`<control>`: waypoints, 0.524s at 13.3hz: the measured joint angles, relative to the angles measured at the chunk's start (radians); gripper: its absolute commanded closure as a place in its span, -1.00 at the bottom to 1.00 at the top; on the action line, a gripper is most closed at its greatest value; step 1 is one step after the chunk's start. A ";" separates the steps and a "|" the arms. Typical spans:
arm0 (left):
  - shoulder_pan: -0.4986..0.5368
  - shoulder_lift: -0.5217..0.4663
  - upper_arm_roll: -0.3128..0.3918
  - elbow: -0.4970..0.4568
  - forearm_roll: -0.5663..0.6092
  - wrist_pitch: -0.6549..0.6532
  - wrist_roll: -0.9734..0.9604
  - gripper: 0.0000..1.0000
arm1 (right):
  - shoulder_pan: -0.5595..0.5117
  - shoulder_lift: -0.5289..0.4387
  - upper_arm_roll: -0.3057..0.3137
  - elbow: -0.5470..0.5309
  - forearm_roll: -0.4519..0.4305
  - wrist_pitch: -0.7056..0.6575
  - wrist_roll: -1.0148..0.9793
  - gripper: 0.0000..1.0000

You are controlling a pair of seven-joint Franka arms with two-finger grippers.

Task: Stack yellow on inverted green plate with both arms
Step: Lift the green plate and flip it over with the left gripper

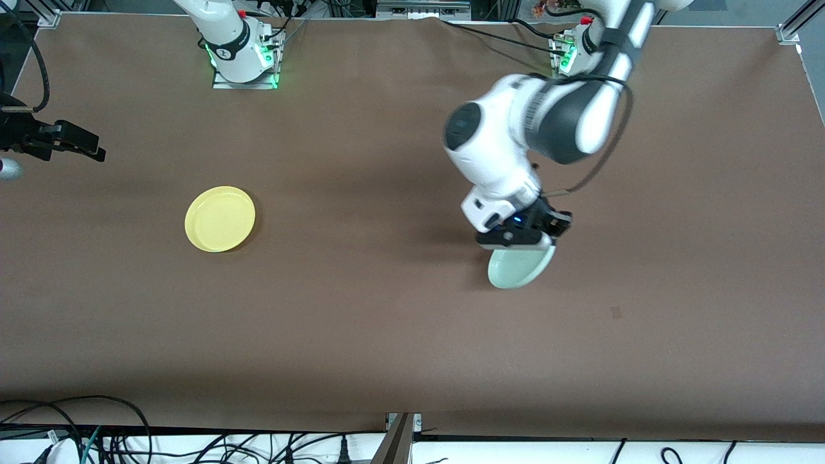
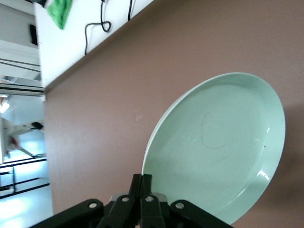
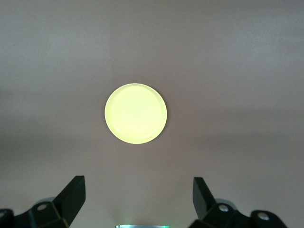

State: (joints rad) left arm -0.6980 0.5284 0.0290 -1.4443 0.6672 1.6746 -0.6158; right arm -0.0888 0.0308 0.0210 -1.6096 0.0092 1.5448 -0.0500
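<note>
The left gripper (image 1: 538, 240) pinches the rim of the round, shallow, pale mint-green plastic plate (image 1: 519, 267), holding it tilted above the brown table (image 1: 387, 322). The round bright yellow plastic plate (image 1: 220, 218) lies flat toward the right arm's end, well apart from the green plate. The right gripper (image 3: 137, 192) waits above the yellow plate, jaws spread wide.

Two white jointed robot arms with dark grey bands and black grippers

The left arm (image 1: 515, 129) is showing glossy white rounded shells, a dark grey elbow band, a dark round cap on its joint, a black cable looping alongside, and a small blue light above its black left gripper (image 2: 141, 190), whose fingers (image 2: 135, 199) are carrying silver screws. The right arm (image 1: 225, 38) is showing a white base glowing green, red-tipped fittings and black cables; the black right gripper (image 3: 137, 194) is showing wedge-shaped fingers (image 3: 73, 192).
</note>
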 measured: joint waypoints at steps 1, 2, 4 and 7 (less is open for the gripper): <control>-0.050 0.025 0.001 0.015 0.032 -0.039 -0.046 1.00 | 0.000 0.000 0.000 0.000 0.000 0.000 0.000 -1.00; -0.095 0.055 0.004 0.043 0.050 -0.077 -0.080 1.00 | 0.000 0.000 0.000 0.000 0.000 0.000 0.000 -1.00; -0.160 0.123 0.008 0.115 0.080 -0.136 -0.126 1.00 | 0.000 0.000 0.000 0.000 0.000 0.000 0.000 -1.00; -0.244 0.208 0.013 0.177 0.159 -0.168 -0.178 1.00 | 0.000 0.000 0.000 0.000 0.000 0.000 0.000 -1.00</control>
State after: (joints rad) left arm -0.9422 0.7367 0.0421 -1.2676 0.8262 1.5066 -0.7941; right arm -0.0890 0.0308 0.0206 -1.6092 0.0092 1.5446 -0.0500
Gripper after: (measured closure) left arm 0.982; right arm 0.000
